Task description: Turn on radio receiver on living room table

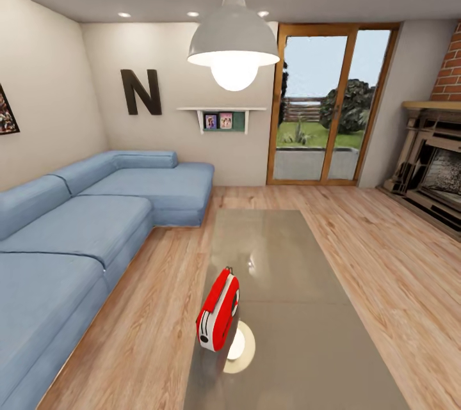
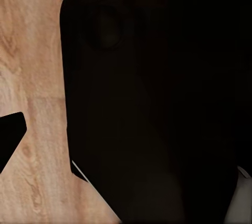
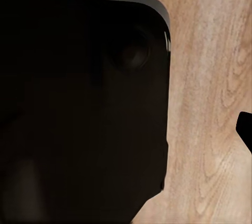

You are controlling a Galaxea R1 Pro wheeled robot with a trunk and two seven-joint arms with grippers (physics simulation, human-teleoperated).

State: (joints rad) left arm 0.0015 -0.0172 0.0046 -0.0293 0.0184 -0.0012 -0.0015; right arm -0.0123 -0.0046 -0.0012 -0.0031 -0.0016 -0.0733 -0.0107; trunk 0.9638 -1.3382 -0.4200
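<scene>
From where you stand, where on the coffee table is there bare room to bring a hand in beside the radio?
The radio receiver stands upright near the left edge of the table at its near end. To the radio's right, the top is bare across to the right edge, and the whole far half toward the glass door is bare. Tightest: the strip between the radio and the sofa side.

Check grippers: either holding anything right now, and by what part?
Cannot be told from the wrist views: dark robot body over wood floor, jaws unclear. The radio stands untouched on the table, so it is not held.
</scene>
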